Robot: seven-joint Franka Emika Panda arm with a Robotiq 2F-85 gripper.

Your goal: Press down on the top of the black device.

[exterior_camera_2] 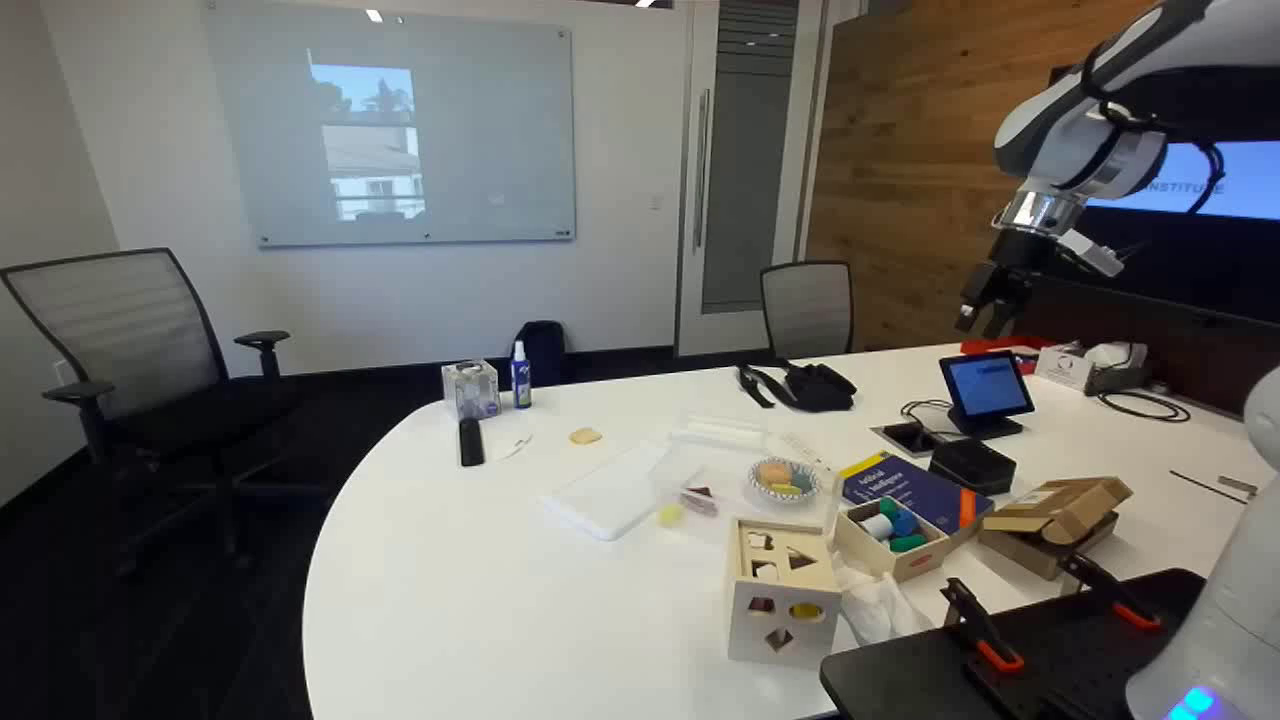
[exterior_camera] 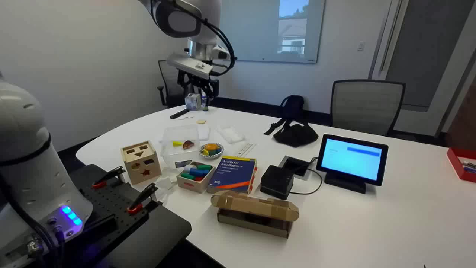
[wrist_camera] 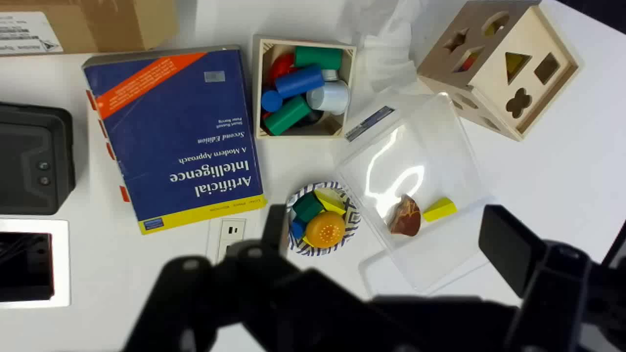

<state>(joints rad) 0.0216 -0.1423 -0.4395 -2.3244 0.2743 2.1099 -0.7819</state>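
Gripper (wrist_camera: 391, 234) spread wide in the wrist view, jaws well apart and holding nothing, and down between them we see the patterned bowl (wrist_camera: 313, 250) and the clear plastic box (wrist_camera: 445, 161). Over at the left border there's the black device (wrist_camera: 24, 161), cut off by the frame, its right-hand edge facing the blue book (wrist_camera: 171, 122) across a narrow strip of white tabletop (wrist_camera: 98, 195). Just below the device in this view runs the rim of a framed cutout (wrist_camera: 61, 264); up top, the cardboard box (wrist_camera: 107, 24) pokes in.

Out wider, in an exterior view, the gripper hangs high over the tabletop, well apart from the device, which sits low and flat-topped between the book and the lit tablet (exterior_camera: 351, 158). The cardboard box lies near its front edge, lid raised, and the cutout is close behind. Broad white tabletop stretches past the tablet toward the red tray (exterior_camera: 455, 163) at the right border.

And in an exterior view, the tissue box (exterior_camera_2: 471, 390) and the spray bottle (exterior_camera_2: 521, 378) stand close to the tabletop's rounded edge, and a big white sweep of surface spreads beside the wooden shape box (exterior_camera_2: 785, 592). Here the device is hemmed by book, tablet and cardboard box, its gap to the book hard to judge.
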